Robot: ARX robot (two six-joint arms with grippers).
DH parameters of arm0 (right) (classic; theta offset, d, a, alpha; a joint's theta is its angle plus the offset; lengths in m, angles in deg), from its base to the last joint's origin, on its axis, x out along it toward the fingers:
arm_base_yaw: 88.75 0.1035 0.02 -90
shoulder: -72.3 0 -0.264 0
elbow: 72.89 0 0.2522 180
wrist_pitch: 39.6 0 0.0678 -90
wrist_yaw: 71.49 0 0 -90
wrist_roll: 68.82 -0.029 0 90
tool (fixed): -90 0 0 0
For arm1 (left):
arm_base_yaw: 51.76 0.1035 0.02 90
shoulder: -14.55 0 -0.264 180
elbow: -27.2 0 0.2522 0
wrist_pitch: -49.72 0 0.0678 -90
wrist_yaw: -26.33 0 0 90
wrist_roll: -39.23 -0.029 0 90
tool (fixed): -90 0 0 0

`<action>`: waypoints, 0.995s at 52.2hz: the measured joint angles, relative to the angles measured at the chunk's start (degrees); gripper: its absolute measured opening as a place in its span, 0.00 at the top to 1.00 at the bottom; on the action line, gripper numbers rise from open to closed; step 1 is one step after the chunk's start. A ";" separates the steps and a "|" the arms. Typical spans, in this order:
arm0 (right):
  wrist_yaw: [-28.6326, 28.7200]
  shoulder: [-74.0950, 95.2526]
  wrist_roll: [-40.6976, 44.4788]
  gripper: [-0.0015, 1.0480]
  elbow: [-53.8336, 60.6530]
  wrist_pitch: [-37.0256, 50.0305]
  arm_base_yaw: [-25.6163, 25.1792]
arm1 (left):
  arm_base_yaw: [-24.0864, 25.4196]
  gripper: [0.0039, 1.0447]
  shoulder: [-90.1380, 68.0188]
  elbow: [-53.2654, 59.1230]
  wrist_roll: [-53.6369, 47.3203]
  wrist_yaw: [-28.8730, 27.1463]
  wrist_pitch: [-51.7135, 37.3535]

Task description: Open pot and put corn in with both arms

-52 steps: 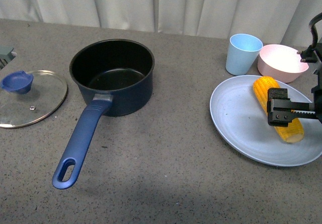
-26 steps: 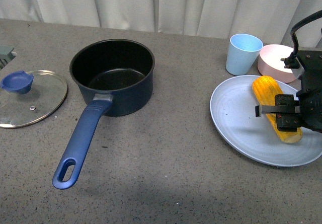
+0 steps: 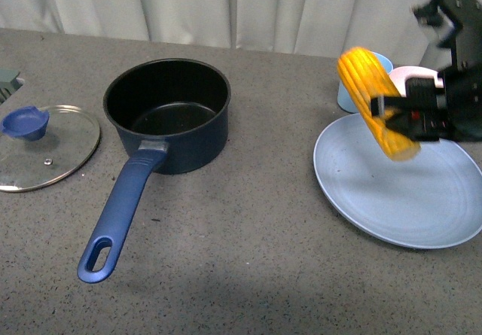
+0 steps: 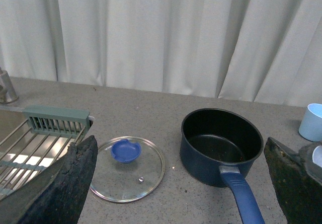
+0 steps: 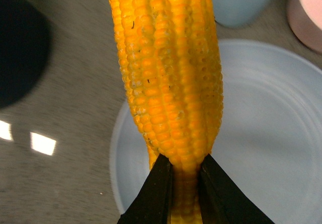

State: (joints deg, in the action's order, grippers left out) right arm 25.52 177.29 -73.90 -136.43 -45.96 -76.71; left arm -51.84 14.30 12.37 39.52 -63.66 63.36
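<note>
The navy pot (image 3: 167, 114) stands uncovered left of centre, black inside showing, its long blue handle (image 3: 120, 214) pointing toward me. In the left wrist view the pot (image 4: 222, 145) lies between my left gripper's (image 4: 183, 189) open fingers (image 4: 68, 181), some way beyond them. The yellow corn (image 3: 375, 102) hangs tilted in the air above the blue plate (image 3: 392, 192), with my right gripper (image 3: 395, 117) shut on it. The right wrist view shows the corn (image 5: 168, 73) pinched between my right gripper's (image 5: 184, 176) two black fingertips (image 5: 157, 191).
A glass lid (image 3: 47, 145) with a blue knob lies flat at the left of the pot. A light blue cup (image 3: 355, 88) and a pink bowl (image 3: 410, 79) stand behind the plate. A sink with a green rack (image 4: 56, 121) shows at the far left.
My right gripper has lifted the corn off the blue plate and carried it up and to the left. The pot and lid have not moved.
</note>
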 joint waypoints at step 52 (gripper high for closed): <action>16.55 20.61 -21.75 0.92 -36.85 -10.38 18.60 | 0.00 0.06 0.00 0.00 -0.02 0.00 0.00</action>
State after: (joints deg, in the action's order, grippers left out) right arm 42.06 197.90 -95.65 -173.28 -56.34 -58.11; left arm -51.84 14.30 12.37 39.50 -63.66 63.36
